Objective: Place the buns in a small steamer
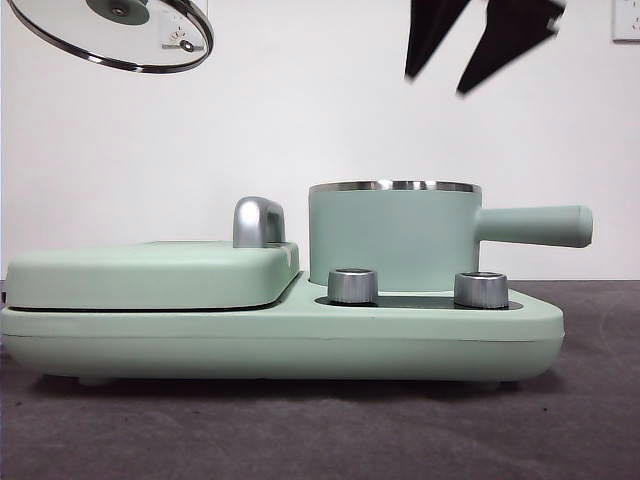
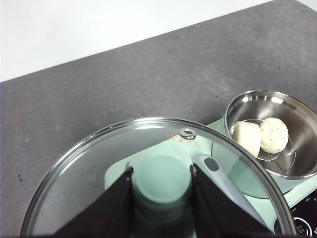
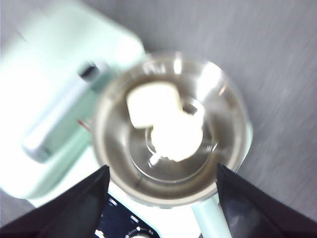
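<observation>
The small steamer (image 1: pixel 395 235) stands uncovered on the right of the mint-green appliance, its handle pointing right. Both buns lie inside on a wire rack: the smooth block (image 2: pixel 247 138) (image 3: pixel 152 104) and, touching it, the ribbed one with green dots (image 2: pixel 274 135) (image 3: pixel 176 136). My right gripper (image 1: pixel 436 82) (image 3: pixel 162 168) hangs open high above the pot with nothing between its jaws. My left gripper (image 2: pixel 161 171) is shut on the green knob of the glass lid (image 1: pixel 60 30) (image 2: pixel 148 148), held aloft, to the left of the pot, over the griddle.
A flat lidded griddle (image 1: pixel 150 275) with a steel handle (image 1: pixel 258 220) fills the appliance's left half. Two steel knobs (image 1: pixel 352 285) (image 1: pixel 481 289) sit at the front below the pot. Dark grey tabletop (image 1: pixel 300 430) surrounds the base; a white wall stands behind.
</observation>
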`<state>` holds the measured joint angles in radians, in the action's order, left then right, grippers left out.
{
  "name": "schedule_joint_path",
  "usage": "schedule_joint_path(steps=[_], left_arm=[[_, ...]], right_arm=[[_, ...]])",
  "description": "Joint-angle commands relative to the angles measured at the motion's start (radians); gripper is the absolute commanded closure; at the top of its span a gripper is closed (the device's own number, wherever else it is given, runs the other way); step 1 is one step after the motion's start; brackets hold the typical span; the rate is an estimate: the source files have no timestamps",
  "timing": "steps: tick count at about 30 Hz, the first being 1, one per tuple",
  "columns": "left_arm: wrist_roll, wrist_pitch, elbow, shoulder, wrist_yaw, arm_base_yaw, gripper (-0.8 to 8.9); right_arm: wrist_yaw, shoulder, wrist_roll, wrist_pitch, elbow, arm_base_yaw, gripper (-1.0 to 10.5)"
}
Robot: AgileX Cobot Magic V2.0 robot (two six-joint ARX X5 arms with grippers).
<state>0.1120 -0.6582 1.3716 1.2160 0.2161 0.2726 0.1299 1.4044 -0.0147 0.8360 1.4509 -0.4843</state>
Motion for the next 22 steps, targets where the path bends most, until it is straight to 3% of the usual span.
schedule_joint_path(steps=[1,10,17,22], left_arm=[[0.007,0.024,0.028,0.0,0.009,0.003,8.03],[0.0,0.022,0.028,0.001,0.009,0.005,8.03],[-0.01,0.023,0.028,0.02,0.02,0.046,8.03],[-0.017,0.048,0.028,0.076,0.032,0.122,8.02]], right_arm=[[-0.003,-0.102,0.003,-0.063,-0.077,-0.016,6.1],[-0.003,-0.505,0.038,-0.326,-0.512,-0.045,6.1],[-0.018,-0.723,0.039,-0.316,-0.735,-0.046,6.1],[-0.018,-0.829,0.084,-0.27,-0.778,-0.046,6.1]])
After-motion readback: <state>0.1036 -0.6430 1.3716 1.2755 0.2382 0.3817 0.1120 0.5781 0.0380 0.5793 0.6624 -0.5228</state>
